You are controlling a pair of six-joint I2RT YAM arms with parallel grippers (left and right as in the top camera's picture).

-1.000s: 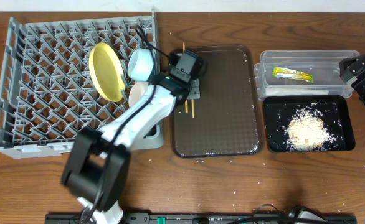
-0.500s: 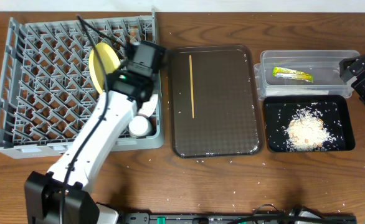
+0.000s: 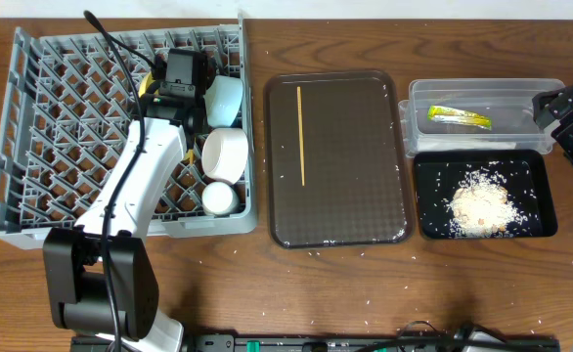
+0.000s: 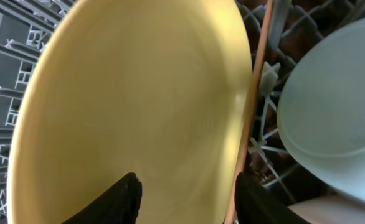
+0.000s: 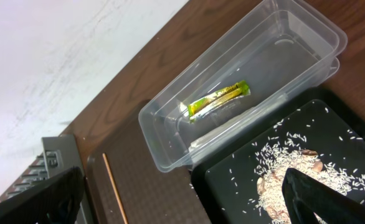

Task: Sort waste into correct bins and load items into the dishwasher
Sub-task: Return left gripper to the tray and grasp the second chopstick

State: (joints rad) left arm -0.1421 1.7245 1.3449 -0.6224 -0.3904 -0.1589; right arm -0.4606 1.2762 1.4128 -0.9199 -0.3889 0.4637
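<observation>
Loading the dishwasher: my left gripper [image 4: 185, 186], jaws apart, hangs over the dish rack [image 3: 32, 196], and a chopstick [image 4: 252, 106] looks unclamped beside the yellow plate [image 4: 126, 106]. My right gripper [image 5: 182, 180] gapes empty. Next I'd fetch the second chopstick [image 3: 301, 135] off the brown tray [image 3: 365, 196].

A dark brown wooden tabletop [image 3: 365, 284] with a fine lengthwise grain fills nearly the whole scene. Along its far edge it meets a plain whitish wall [image 5: 58, 56], matt and faintly mottled with thin marks. The light is soft and even, giving the wood a dull sheen towards the right edge and only faint shadows.
</observation>
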